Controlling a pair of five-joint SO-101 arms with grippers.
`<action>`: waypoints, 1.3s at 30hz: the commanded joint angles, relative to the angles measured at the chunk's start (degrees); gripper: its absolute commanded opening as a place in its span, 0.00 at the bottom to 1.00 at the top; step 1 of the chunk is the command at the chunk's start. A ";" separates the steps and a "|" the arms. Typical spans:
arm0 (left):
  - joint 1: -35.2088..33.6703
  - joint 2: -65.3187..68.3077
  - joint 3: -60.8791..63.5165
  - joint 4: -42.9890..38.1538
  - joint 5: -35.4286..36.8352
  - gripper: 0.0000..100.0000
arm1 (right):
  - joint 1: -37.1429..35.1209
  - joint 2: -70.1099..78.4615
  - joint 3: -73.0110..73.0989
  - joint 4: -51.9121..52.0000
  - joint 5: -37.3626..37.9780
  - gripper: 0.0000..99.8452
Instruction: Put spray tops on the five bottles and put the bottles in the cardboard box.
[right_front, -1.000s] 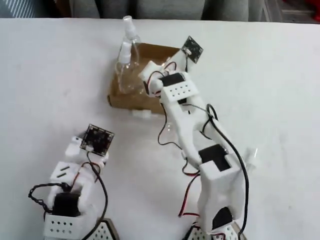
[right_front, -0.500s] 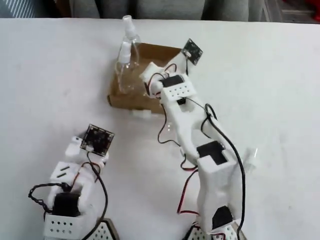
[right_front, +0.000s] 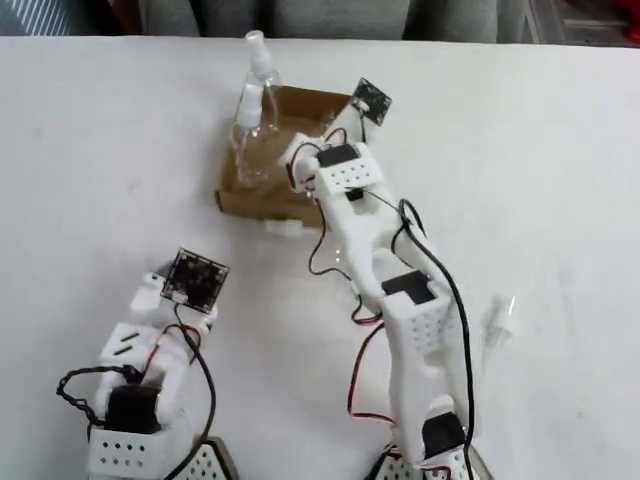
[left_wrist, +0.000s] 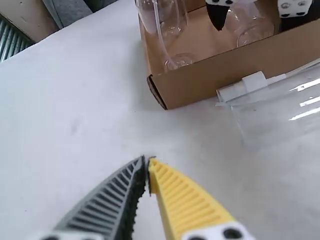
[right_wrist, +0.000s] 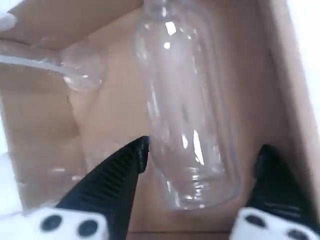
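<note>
Jaws on the right gripper (right_wrist: 202, 150) are standing wide apart, straddling a bottle (right_wrist: 185, 115) that is lying flat on the floor of the box (right_front: 250, 195). One finger is sitting just beside the bottle's flank and the other is well off it. Jaws on the left gripper (left_wrist: 147, 162) are pressed together on nothing, hanging low over the table (right_front: 120, 150) at seven o'clock.

The box is sitting at about eleven o'clock from the table's middle, and the right arm is stretching up over it from five o'clock. By my reading this is the approach to a grasp, with the bottle down and the fingers still off it.

To do it well, the gripper wants to close its fingers evenly before lifting, so neither one is dragging or rolling the bottle. The wrist should be keeping off the two upright bottles (right_front: 255, 110) at the box's nine o'clock side, since tall, light plastic will be tipping at a nudge.

The bottle is looking clear, empty and round-shouldered, and glare is running down its side. Whether it is wearing a top, I cannot tell. Another bottle (left_wrist: 280, 105) is lying on the table just outside the box's six o'clock wall, and a loose spray top (right_front: 500, 318) is waiting at four o'clock.
</note>
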 joint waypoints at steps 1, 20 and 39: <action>-0.04 -0.48 -0.18 0.88 -0.44 0.03 | 1.45 0.40 -4.92 2.15 0.62 0.14; -0.04 -0.48 -0.18 0.79 -0.53 0.03 | 4.18 -13.14 -7.65 10.42 7.21 0.02; -0.04 -0.48 -0.18 0.70 -0.53 0.03 | 11.47 -46.90 -7.30 50.86 30.07 0.02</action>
